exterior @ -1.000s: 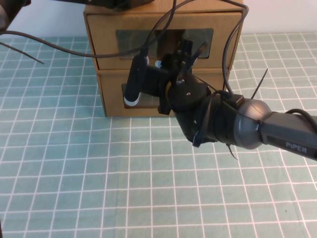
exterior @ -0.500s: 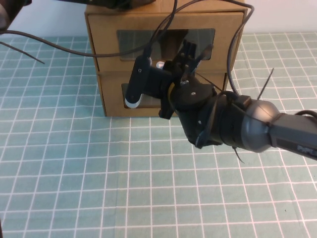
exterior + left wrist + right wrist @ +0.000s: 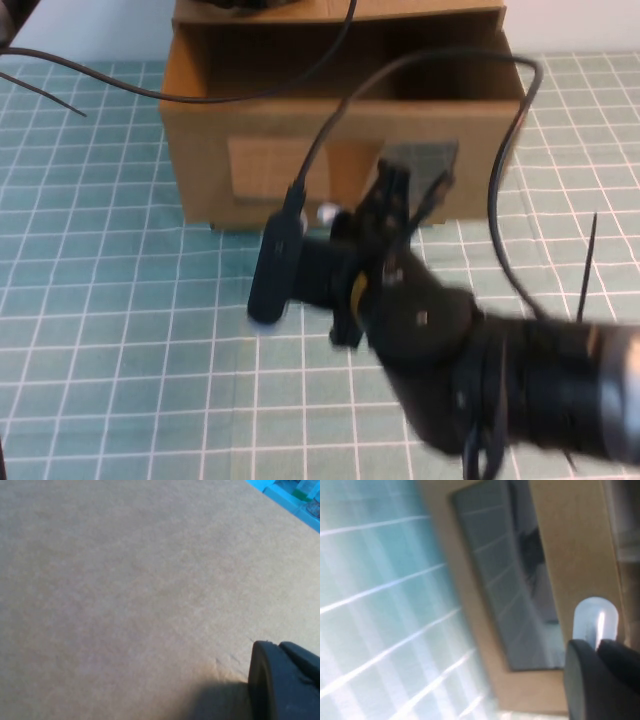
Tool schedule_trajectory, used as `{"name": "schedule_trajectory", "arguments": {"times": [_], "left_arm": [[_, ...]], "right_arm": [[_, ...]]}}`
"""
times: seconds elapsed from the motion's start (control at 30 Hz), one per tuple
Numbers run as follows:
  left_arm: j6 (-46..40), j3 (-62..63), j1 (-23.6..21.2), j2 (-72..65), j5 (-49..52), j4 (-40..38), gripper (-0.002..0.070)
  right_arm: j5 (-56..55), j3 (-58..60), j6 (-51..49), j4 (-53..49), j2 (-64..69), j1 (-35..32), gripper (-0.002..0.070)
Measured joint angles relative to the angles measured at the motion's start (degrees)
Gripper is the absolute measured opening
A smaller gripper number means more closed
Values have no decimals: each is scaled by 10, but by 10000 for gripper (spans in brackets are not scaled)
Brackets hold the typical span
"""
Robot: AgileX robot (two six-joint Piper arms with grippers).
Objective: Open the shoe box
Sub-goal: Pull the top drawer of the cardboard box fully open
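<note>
The brown cardboard shoe box (image 3: 270, 120) stands at the back of the table. Its windowed front (image 3: 420, 160) is drawn out toward me, with a dark gap (image 3: 300, 60) open behind its top edge. My right gripper (image 3: 410, 195) is at that front by the window and is shut on the knob; the right wrist view shows its fingers (image 3: 595, 675) together against the box front (image 3: 560, 555), on a small translucent white knob (image 3: 595, 616). My left gripper (image 3: 282, 682) rests shut on the box top (image 3: 125, 580), and in the high view the left arm (image 3: 240, 6) barely shows.
A teal cloth with a white grid (image 3: 120, 350) covers the table. Black cables (image 3: 430, 60) loop over the box. The right arm's bulky body (image 3: 480, 380) fills the lower right of the high view.
The right gripper closed at the box front, then drew back toward me. The front came out with it, and a gap opened behind its top edge.
</note>
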State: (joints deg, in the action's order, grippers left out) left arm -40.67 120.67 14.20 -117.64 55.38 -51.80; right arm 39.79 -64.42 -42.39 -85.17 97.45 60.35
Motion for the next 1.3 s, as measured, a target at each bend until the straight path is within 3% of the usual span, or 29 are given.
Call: {"name": "schedule_trajectory", "arguments": {"times": [0.2,0.43,0.53,0.77,0.97,1.3], "left_arm": [[0,0,0,0,0,0,-5],[3,0,0,0,1,0,-5],[3,0,0,0,2,0,-5],[12,3,0,11,8,15,-5],[49,21,-3,37,61,63,-5],[93,25,-47,134,157,97,-5]], "right_arm": [[56,28,-3,79,-13,75,6],[68,28,-28,78,-13,84,4],[70,16,-29,98,-13,84,46],[72,-42,113,282,-42,84,177],[76,-72,202,406,-89,84,193],[82,-125,237,446,-165,84,193]]}}
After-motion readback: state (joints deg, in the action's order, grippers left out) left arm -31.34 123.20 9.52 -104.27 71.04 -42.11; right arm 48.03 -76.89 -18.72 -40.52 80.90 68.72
